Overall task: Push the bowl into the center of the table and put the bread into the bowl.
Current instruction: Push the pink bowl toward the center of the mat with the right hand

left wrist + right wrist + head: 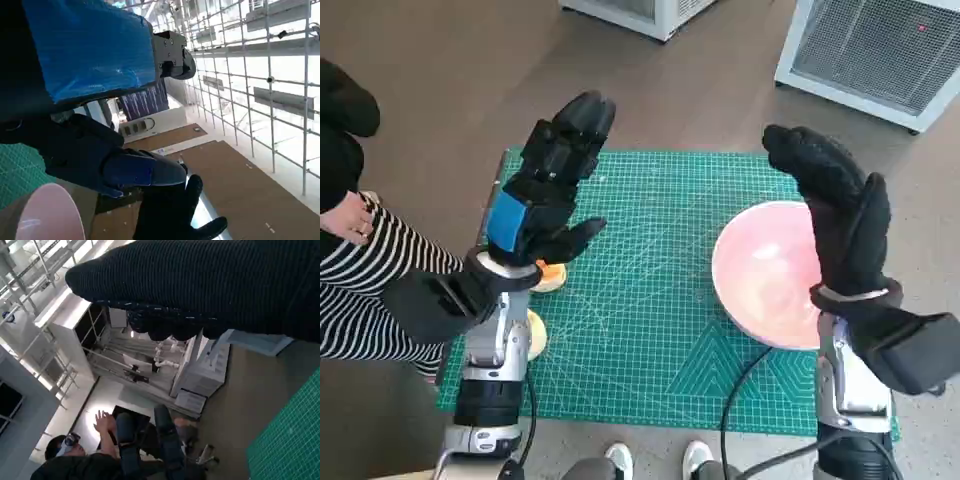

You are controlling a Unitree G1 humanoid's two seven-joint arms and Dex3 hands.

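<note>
- The two pale forearms rise from the near edge of the worktop (650, 400), which is covered by a green cutting mat, the left one by the near left corner and the right one by the near right corner.
- The left hand (548, 185) is raised above the left part of the worktop, its blue-taped back facing up toward the head camera and its black fingers (582, 122) stretched toward the far edge; the thumb juts out to the side, the fingers are apart and it holds nothing.
- In the left wrist view the blue tape of the left hand (95, 50) fills the upper part, and the gloved right hand (172, 212) shows beyond it.
- The right hand (835, 215), in its black knitted glove, is held up over the right side of the worktop, fingers extended toward the far edge and slightly spread, gripping nothing.
- The pink bowl (765, 275) sits on the right half of the worktop, near the right edge, partly covered by the right hand and wrist above it; they do not touch.
- The bread (550, 277) lies near the left edge, mostly hidden under the left wrist.
- A person (360, 260) in striped trousers sits beside the left edge.
</note>
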